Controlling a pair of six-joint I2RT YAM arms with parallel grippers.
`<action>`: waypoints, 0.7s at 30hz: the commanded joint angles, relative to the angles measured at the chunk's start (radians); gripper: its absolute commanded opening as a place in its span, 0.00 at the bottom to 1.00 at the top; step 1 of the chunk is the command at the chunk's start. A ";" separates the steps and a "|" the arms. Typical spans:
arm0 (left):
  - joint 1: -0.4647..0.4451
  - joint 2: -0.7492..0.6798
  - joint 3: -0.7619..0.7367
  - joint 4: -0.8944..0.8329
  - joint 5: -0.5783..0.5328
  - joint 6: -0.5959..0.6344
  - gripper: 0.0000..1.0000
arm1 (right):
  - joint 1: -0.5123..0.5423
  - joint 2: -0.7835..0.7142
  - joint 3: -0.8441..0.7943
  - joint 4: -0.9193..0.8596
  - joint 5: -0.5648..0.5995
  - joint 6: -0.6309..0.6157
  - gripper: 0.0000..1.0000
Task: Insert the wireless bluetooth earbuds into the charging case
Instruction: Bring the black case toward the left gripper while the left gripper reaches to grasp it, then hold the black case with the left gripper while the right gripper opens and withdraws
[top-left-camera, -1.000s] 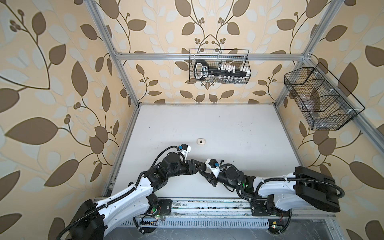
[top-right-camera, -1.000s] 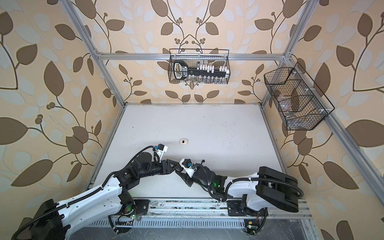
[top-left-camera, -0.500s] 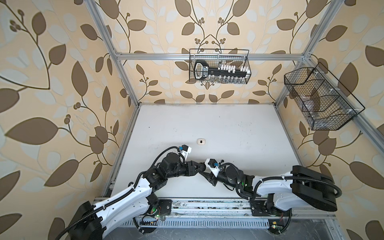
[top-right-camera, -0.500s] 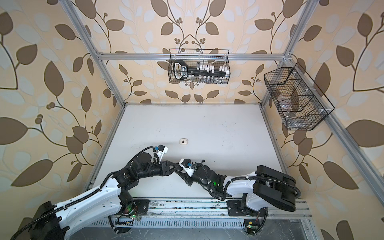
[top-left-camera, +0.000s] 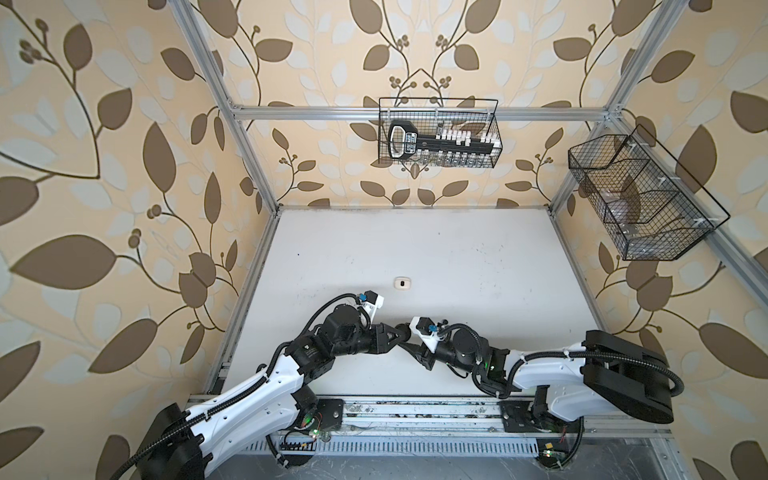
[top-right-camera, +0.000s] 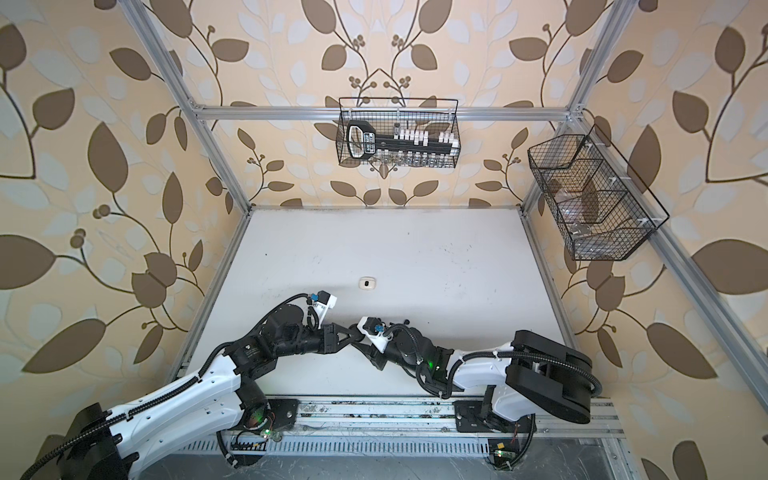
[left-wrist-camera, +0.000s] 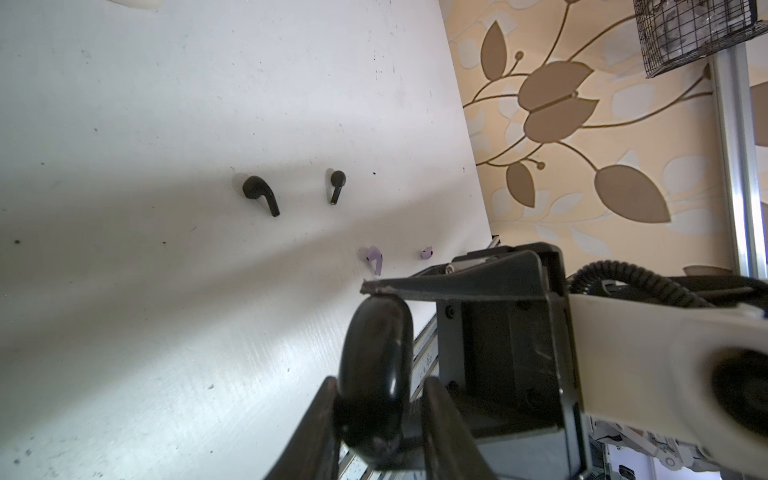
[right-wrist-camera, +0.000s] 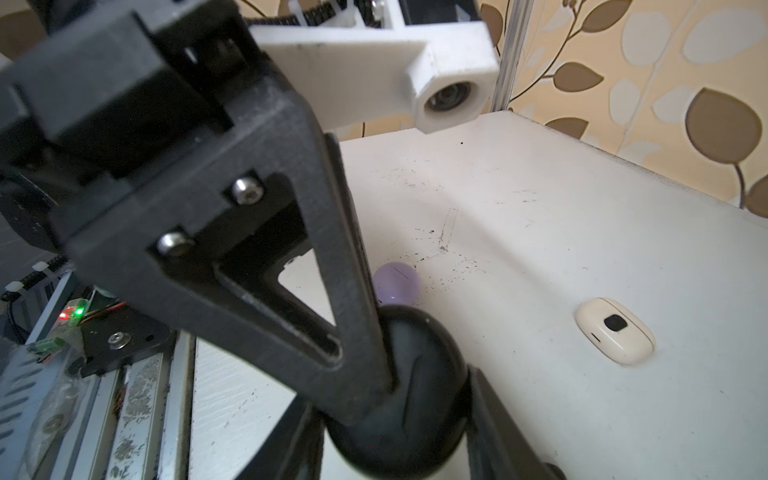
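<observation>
Four earbuds show on the table (left-wrist-camera: 124, 291), all lying loose and apart from one another. A black earbud (left-wrist-camera: 259, 194) has a second black earbud (left-wrist-camera: 336, 187) near it. A lavender earbud (left-wrist-camera: 374, 258) has a second lavender earbud (left-wrist-camera: 427, 252) near it, and this pair is closer to the table's edge. There are three charging cases: a white case (right-wrist-camera: 615, 332) and a lavender case (right-wrist-camera: 397, 282) rest on the table, and a black case (left-wrist-camera: 374, 353) sits between the two grippers near the table's front edge. The right gripper (right-wrist-camera: 399, 399) has its jaws part-spread, pinching the black case from both sides. The left gripper (left-wrist-camera: 380, 390) has its jaws standing narrow around the same case, with one finger (right-wrist-camera: 363, 316) flat against it; whether the other presses too cannot be told. Two wire baskets hang on the walls, a back basket (top-left-camera: 495, 133) and a side basket (top-left-camera: 665, 249).
</observation>
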 joint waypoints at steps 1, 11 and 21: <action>-0.011 -0.001 0.055 0.033 0.043 0.030 0.32 | -0.003 0.017 0.028 0.024 -0.035 -0.038 0.32; -0.012 0.007 0.057 0.034 0.049 0.035 0.34 | -0.001 0.010 0.032 0.015 -0.094 -0.065 0.32; -0.013 0.008 0.044 0.069 0.043 0.036 0.00 | 0.002 0.001 0.029 0.009 -0.084 -0.064 0.35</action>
